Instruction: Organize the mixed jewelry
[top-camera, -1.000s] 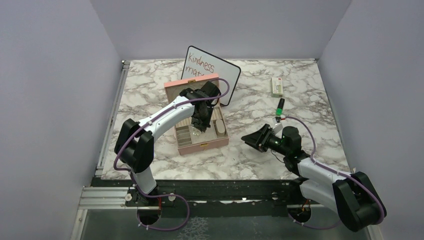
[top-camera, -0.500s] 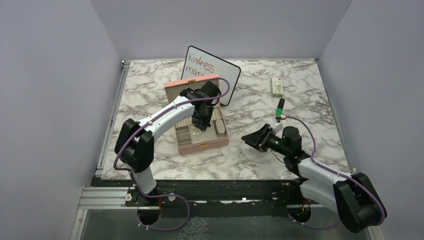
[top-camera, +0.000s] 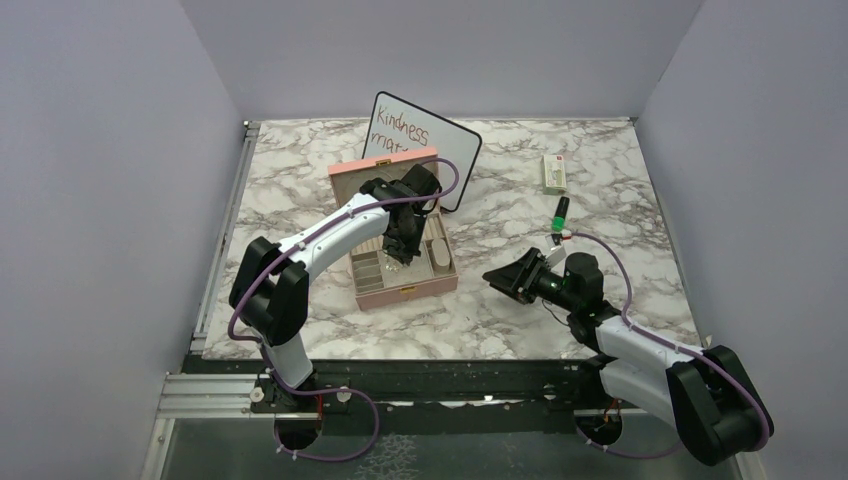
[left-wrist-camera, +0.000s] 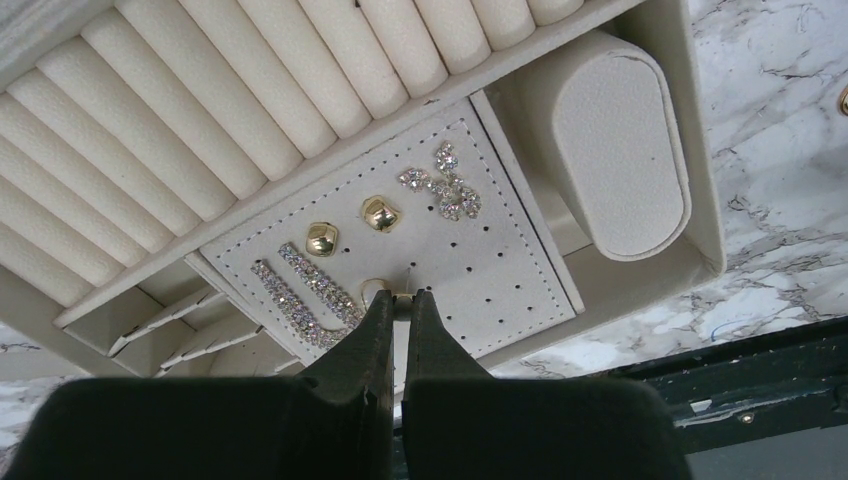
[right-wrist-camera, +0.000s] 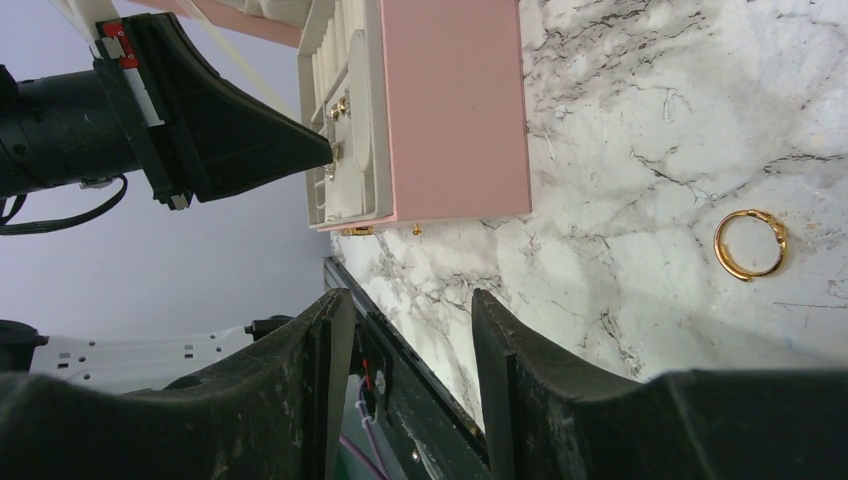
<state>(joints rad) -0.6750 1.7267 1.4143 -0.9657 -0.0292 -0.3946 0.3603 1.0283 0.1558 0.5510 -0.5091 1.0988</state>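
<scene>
I am holding my left gripper (left-wrist-camera: 400, 300) down inside the open pink box (top-camera: 405, 287). Its fingers (left-wrist-camera: 365, 335) are pressing together with no gap showing, and the tips are sitting at the near edge of the perforated pad (left-wrist-camera: 500, 260). A thin pin (left-wrist-camera: 408, 278) is sticking out right at the tips, and a gold bit (left-wrist-camera: 375, 287) is peeking out just beside them. I cannot tell whether I am pinching either one.

Jewelry is resting on the pad: two gold studs (left-wrist-camera: 321, 238) side by side, sparkly bars (left-wrist-camera: 300, 285) on one side of them and a sparkly cluster (left-wrist-camera: 445, 190) on the other. Ring rolls (left-wrist-camera: 250, 110) are lying beyond the pad, and a cushion (left-wrist-camera: 620, 150) is lying beside it.

I am holding my right gripper (right-wrist-camera: 410, 300) low over the marble table (right-wrist-camera: 620, 120), apart from the box, with its fingers standing well apart and gripping nothing. A gold ring (right-wrist-camera: 750, 244) is lying flat on the table near it, outside the box. A tiny gold knob (right-wrist-camera: 416, 229) is sticking out of the box's front.

A packet (top-camera: 554, 173) is lying farther back on the table, and a whiteboard (top-camera: 425, 140) is leaning behind the box.
</scene>
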